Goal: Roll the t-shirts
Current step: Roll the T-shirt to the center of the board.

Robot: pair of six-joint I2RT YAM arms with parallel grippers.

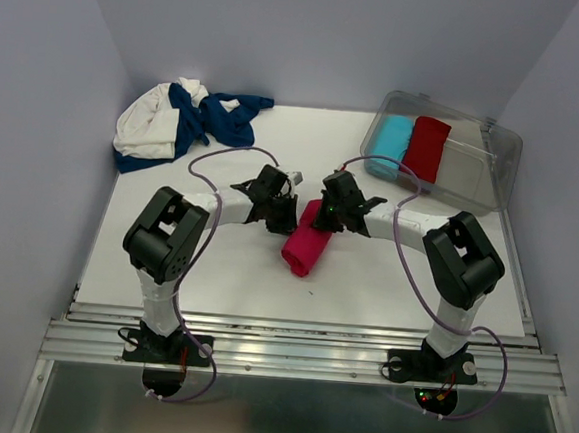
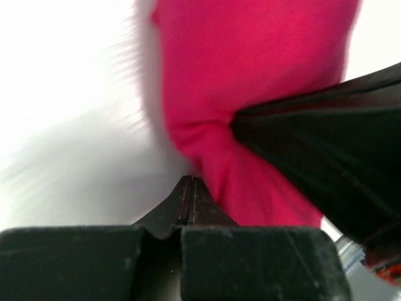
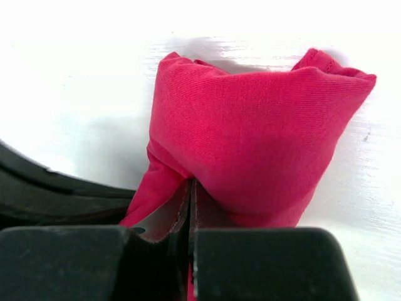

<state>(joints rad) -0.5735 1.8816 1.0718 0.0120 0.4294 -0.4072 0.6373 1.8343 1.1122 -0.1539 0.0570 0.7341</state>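
Black-jointed white arms (image 1: 166, 235) trail looping purple cables (image 1: 410, 281).

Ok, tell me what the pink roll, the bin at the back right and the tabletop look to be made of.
Pink roll: soft knit fabric, likely cotton jersey, matte; fine ribs show in the weave.
Bin: clear hard plastic, glossy; the rolls inside show through its walls.
Tabletop: smooth white board, faintly shiny; what lies under the surface is unclear.

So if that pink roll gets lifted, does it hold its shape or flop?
Probably flops: the pink roll is soft knit cloth, puckered where the right jaws pinch it. Likely light, being thin fabric. Lifted by one end, it may sag or unroll, since nothing binds it.
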